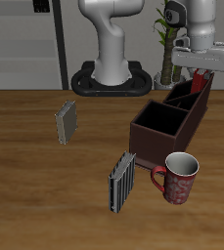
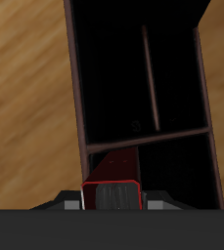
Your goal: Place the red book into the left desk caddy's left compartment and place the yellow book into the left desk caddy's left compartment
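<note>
At upper right, the end effector (image 1: 203, 72) pinches the red book (image 1: 202, 81) above the left desk caddy (image 1: 187, 101); next, lowering and releasing it.

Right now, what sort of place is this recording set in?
Probably a simulated study or home office: a wooden table carries a dark brown desk caddy, a grey striped book, a yellow book and a red patterned mug, with shelving and a potted plant behind.

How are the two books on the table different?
The yellow book sits farther back and looks smaller; the grey striped book is nearer the front edge, beside the mug, and looks larger. The yellow book stands alone on open table. Both stand upright.
</note>
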Robot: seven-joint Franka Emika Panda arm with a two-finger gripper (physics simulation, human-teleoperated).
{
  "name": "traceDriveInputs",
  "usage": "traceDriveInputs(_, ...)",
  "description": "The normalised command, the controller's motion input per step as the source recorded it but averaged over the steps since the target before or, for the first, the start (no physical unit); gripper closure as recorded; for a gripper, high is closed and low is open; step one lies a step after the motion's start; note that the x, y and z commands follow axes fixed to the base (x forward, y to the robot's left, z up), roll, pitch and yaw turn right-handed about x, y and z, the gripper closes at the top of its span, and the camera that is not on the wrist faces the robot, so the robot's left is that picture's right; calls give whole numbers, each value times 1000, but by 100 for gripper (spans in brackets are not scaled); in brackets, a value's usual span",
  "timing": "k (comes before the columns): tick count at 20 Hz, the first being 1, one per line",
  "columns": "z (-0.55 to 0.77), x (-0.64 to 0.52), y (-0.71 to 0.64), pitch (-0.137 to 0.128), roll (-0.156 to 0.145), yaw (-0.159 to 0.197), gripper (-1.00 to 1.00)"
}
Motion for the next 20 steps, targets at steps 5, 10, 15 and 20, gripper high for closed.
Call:
traceDriveInputs(5,-50,5,38,45,20,-8,-100)
traceDriveInputs(10,36,-5,-12,-2,4,5,-100)
traceDriveInputs(15,147,-18,-33,-14,18,8,-100)
traceDriveInputs(20,202,33,-174,-18,-7,46,-100)
